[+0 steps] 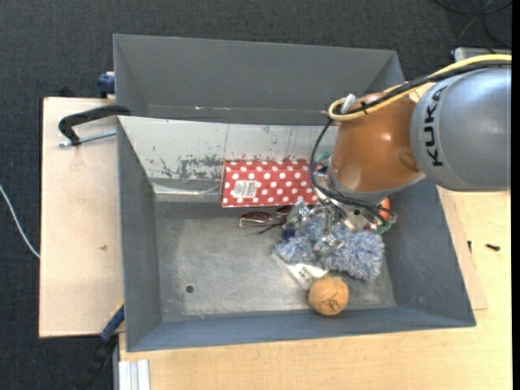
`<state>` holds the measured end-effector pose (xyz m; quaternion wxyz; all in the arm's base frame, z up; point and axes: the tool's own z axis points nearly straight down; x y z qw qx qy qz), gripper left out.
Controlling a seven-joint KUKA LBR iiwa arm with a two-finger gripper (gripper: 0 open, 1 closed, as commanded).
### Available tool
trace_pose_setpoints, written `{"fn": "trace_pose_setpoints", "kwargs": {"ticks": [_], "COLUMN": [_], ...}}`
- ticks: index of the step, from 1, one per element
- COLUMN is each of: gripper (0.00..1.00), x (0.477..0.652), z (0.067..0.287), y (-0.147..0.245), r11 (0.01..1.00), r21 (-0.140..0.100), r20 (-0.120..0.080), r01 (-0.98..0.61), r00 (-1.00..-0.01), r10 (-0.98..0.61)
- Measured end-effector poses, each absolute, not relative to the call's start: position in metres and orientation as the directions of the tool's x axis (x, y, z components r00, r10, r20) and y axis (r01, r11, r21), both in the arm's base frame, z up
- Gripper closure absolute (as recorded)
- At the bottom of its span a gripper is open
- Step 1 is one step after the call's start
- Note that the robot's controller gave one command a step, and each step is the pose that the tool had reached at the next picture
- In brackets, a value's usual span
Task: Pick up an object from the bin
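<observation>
My gripper is down in the right half of the bin, on top of a fluffy blue-grey cloth. Its metal parts press into the cloth's upper left part. A red box with white dots and a white label leans at the back wall just left of the gripper. A dark, thin-armed object lies in front of the box, left of the gripper. A brown ball rests by the front wall, below the cloth, with a small white tag beside it.
The arm's orange cover hangs over the bin's back right part and hides what lies beneath it. A small orange thing peeks out at the cover's right lower edge. The bin's left half shows bare floor.
</observation>
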<state>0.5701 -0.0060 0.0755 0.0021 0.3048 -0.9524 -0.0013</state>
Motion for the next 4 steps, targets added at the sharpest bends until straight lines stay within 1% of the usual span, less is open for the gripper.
{"fn": "trace_pose_setpoints", "kwargs": {"ticks": [1, 2, 3, 4], "gripper": [1.0, 1.0, 1.0, 1.0], "x": [0.57, 0.554, 0.554, 0.554], "z": [0.076, 0.166, 0.166, 0.232], "y": [-0.006, 0.014, 0.014, 0.011], "r11": [0.814, 0.793, 0.793, 0.353], "r21": [0.004, -0.001, -0.001, -0.005], "r20": [0.003, -0.005, -0.005, -0.005], "r01": [-0.58, -0.609, -0.609, -0.936], "r00": [-0.814, -0.793, -0.793, -0.353], "r10": [-0.58, -0.609, -0.609, -0.936]}}
